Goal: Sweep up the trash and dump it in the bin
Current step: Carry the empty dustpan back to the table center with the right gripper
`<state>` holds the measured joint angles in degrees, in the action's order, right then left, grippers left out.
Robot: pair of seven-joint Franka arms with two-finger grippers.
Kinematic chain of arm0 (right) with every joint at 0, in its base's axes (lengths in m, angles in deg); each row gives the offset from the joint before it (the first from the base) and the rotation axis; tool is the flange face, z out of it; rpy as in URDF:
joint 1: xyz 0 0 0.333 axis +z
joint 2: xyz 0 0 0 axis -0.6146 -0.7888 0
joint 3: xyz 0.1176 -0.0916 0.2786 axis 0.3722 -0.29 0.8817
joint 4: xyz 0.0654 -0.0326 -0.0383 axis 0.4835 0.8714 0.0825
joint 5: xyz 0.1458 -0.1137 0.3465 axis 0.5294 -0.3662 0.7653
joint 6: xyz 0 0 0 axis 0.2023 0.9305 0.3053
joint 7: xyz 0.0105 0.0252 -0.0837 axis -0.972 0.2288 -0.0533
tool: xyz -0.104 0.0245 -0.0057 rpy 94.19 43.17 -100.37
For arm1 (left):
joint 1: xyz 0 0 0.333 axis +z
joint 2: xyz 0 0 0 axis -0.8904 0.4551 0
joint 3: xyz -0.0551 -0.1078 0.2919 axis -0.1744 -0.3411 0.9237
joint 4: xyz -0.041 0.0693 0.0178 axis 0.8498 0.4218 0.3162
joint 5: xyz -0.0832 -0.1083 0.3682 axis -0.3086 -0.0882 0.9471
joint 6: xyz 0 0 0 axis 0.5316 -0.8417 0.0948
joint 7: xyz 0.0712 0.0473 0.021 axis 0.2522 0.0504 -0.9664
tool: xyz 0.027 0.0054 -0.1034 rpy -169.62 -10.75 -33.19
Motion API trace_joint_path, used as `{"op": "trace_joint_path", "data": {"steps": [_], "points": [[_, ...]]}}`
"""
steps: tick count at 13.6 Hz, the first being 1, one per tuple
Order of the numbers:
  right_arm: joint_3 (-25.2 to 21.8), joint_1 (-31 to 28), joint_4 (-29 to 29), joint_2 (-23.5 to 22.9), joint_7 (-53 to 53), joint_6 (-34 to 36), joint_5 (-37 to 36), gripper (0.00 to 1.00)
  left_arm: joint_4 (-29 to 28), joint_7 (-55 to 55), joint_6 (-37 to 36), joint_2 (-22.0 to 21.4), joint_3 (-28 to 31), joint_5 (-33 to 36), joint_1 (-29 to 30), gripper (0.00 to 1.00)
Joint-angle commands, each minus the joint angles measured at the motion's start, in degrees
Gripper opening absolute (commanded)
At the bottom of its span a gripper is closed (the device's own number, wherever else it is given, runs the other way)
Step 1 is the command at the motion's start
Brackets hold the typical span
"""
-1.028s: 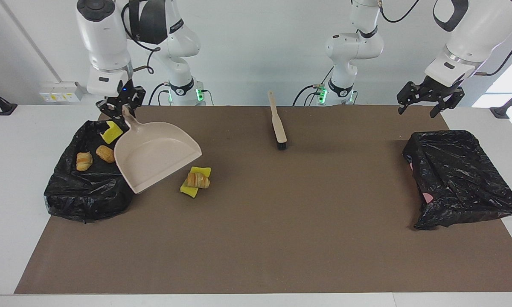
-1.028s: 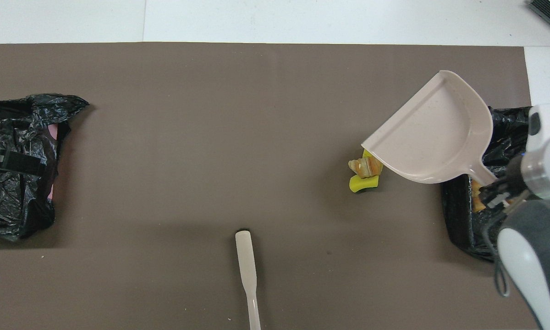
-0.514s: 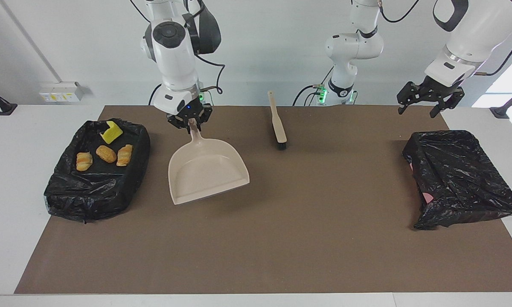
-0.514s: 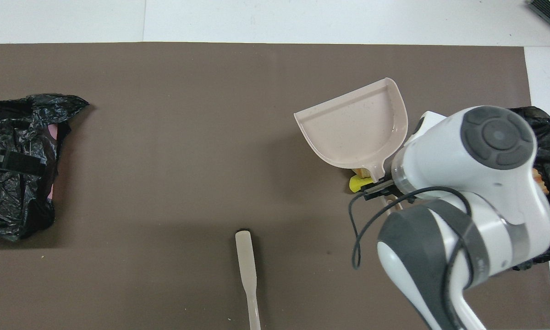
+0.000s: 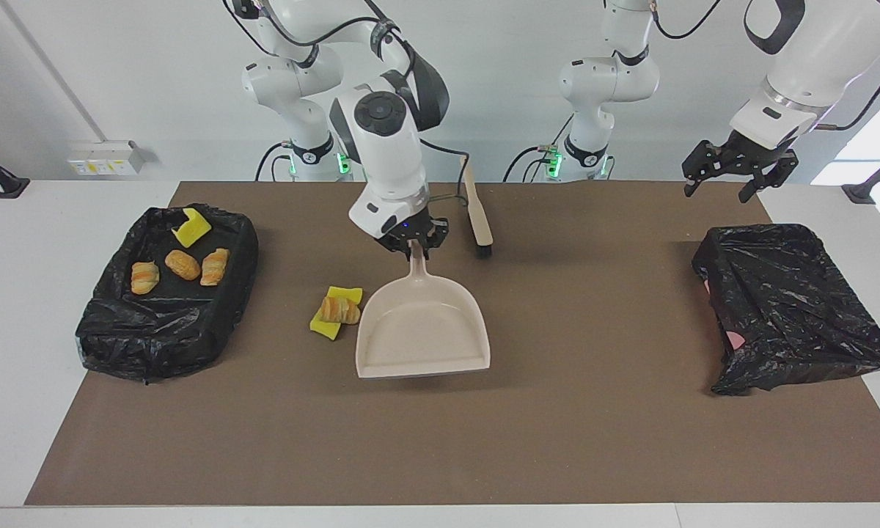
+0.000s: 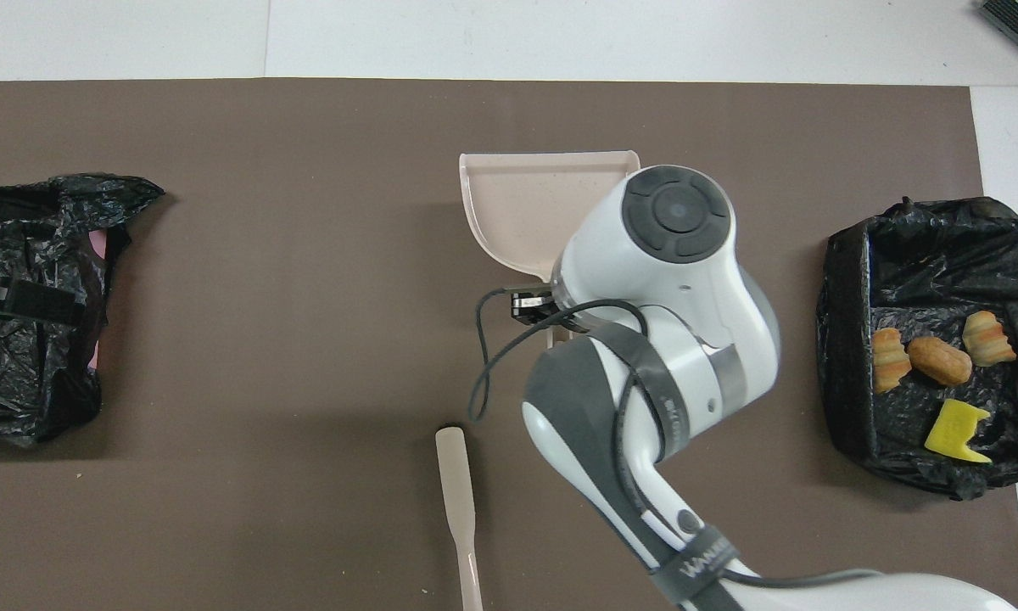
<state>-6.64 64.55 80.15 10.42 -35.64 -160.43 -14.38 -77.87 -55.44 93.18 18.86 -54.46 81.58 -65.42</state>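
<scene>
Right gripper (image 5: 413, 246) grasps the dustpan (image 5: 423, 330) by its handle above the mat (image 5: 557, 425).
Its jaws are clenched on the handle, pan beside a bread-and-sponge pile of trash (image 5: 336, 311) lying on the mat; more trash (image 5: 182, 264) sits in the black-lined bin (image 5: 117, 345) at the right arm's end of the desk. Left gripper (image 5: 733, 170) waits released above the other bag (image 5: 792, 308). The brush (image 5: 477, 209) lies nearer the robots.

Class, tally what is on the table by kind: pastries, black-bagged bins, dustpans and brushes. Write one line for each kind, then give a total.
Pastries: 4
Black-bagged bins: 2
Dustpan: 1
Brush: 1
Total: 8
</scene>
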Motion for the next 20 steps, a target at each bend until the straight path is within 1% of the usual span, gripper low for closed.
{"op": "trace_joint_path", "data": {"steps": [1, 2, 3, 4, 5, 7, 8, 9, 10, 11, 13, 16, 18, 19, 20], "points": [[-0.35, 3.5, -9.39, -10.44, 6.48, -4.06, 1.43, 0.0, 0.43, 0.85, -0.46, -0.11, -0.54, 0.96, 1.0, 1.0], [-0.27, 4.65, -10.19, -12.82, 8.85, -7.66, 1.43, 0.0, 0.43, 0.76, -0.46, -0.11, -0.54, 1.05, 1.0, 1.0], [-0.26, 5.44, -10.8, -14.41, 9.22, -9.44, 1.43, 0.0, 0.34, 0.24, -0.46, -0.2, -0.54, 0.96, 1.09, 1.0], [-0.18, 5.36, -10.55, -14.86, 9.14, -11.2, 1.78, 0.0, 0.26, 0.32, -0.46, -0.2, -0.54, 0.96, 1.27, 1.0], [0.0, 5.54, -10.11, -15.04, 9.14, -12.09, 2.39, 0.04, 0.17, 0.23, -0.46, -0.29, -0.54, 0.87, 1.27, 1.0], [0.0, 7.37, -10.11, -17.32, 9.23, -13.76, 2.4, 0.11, -0.01, 0.41, -0.37, -0.38, -0.54, 0.7, 1.36, 1.0], [0.0, 7.56, -10.11, -17.76, 9.4, -14.37, 2.57, 0.2, -0.27, 0.41, -0.37, -0.46, -0.54, 0.7, 1.27, 1.0], [0.09, 7.56, -10.11, -17.51, 9.66, -13.86, 2.75, 0.49, -0.19, 0.49, -0.37, -0.46, -0.54, 0.7, 1.27, 1.0], [0.0, 7.73, -10.11, -16.9, 8.71, -13.59, 1.79, 0.99, -0.27, 0.58, -0.37, -0.46, -0.54, 0.7, 1.27, 1.0], [0.09, 7.91, -9.41, -15.5, 8.7, -13.07, 2.04, 1.0, -0.19, 0.76, -0.37, -0.46, -0.54, 0.7, 1.36, 1.0], [0.09, 7.91, -5.55, -11.11, 8.87, -12.45, 2.83, 1.0, -0.27, 0.93, -0.37, -0.46, -0.54, 0.7, 1.36, 1.0], [1.84, 8.0, 0.16, -5.31, 9.49, -6.76, 3.36, 1.0, -0.36, 0.23, 1.91, -0.29, -0.54, 0.35, 1.09, 1.0], [2.28, 8.26, 4.46, -0.66, 9.05, -2.97, 3.36, 1.0, -0.27, -3.0, 4.37, 0.41, -0.54, -0.53, 0.57, 1.0], [3.07, 9.48, 6.57, 1.72, 9.83, -2.69, 3.45, 1.0, -0.27, -5.02, 4.81, 0.94, -0.81, -0.88, 0.3, 1.0], [3.07, 10.62, 10.16, 4.7, 10.19, -2.43, 3.45, 1.0, -0.27, -6.96, 5.6, 2.25, -1.24, -1.75, -0.66, 1.0]]}}
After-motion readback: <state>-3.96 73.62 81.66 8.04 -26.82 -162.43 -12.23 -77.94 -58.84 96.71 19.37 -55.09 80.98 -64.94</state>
